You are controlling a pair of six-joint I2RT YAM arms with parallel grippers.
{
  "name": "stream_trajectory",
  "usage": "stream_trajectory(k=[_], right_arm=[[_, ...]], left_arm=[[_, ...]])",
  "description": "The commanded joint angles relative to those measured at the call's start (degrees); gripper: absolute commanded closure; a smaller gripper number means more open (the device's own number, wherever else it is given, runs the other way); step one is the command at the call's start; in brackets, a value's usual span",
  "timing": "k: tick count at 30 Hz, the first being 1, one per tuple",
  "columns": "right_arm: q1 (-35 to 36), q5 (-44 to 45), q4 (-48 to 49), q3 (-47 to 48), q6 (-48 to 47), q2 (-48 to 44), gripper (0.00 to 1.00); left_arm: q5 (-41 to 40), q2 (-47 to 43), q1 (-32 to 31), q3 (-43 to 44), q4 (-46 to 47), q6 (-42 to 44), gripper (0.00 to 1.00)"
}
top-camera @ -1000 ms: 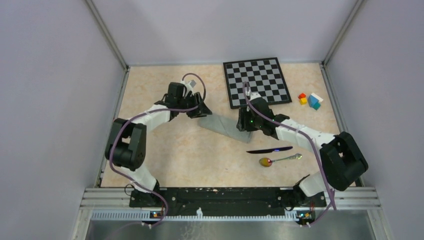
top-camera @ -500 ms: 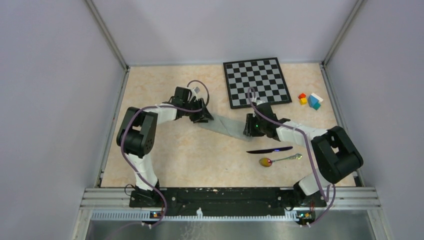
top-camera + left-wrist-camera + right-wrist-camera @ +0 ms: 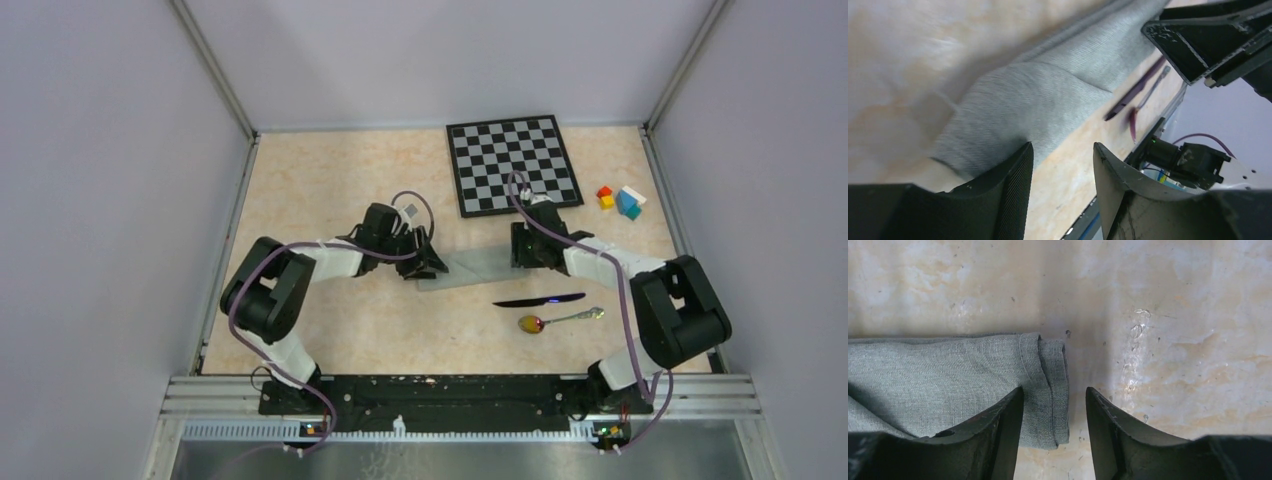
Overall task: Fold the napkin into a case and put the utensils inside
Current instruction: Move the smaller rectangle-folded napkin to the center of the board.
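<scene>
The grey-green napkin [image 3: 472,268] lies on the table as a narrow folded strip between my two grippers. My left gripper [image 3: 426,264] is low at its left end, open; in the left wrist view one finger [image 3: 1010,182] rests at the cloth's [image 3: 1048,95] edge, with bare table in the gap [image 3: 1062,147]. My right gripper [image 3: 526,256] is open at the right end, and the hemmed cloth end [image 3: 1045,385] lies flat between its spread fingers [image 3: 1054,390]. The dark knife [image 3: 540,299] and the spoon [image 3: 560,320] lie just in front of the strip, untouched.
A black-and-white chessboard [image 3: 513,165] lies at the back, right of centre. Small coloured blocks [image 3: 620,200] sit near the right wall. Grey walls close in the table on three sides. The arm bases stand on the rail at the near edge.
Both grippers have moved toward the near side and to the right, dropping lower. The cloth, which ran slanted between them, now lies level as a strip closer to the knife.
</scene>
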Motion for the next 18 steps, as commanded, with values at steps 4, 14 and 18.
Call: stream_trajectory(k=[4, 14, 18], right_arm=[[-0.3, -3.9, -4.6, 2.6, -0.8, -9.1, 0.49], [-0.3, -18.6, 3.1, 0.1, 3.9, -6.1, 0.51], [-0.4, -13.0, 2.1, 0.5, 2.7, -2.9, 0.57]], left_arm=[[-0.4, -8.0, -2.9, 1.7, -3.6, -0.2, 0.45], [-3.7, -5.5, 1.1, 4.9, -8.8, 7.5, 0.49], [-7.1, -2.6, 1.5, 5.7, -8.8, 9.2, 0.5]])
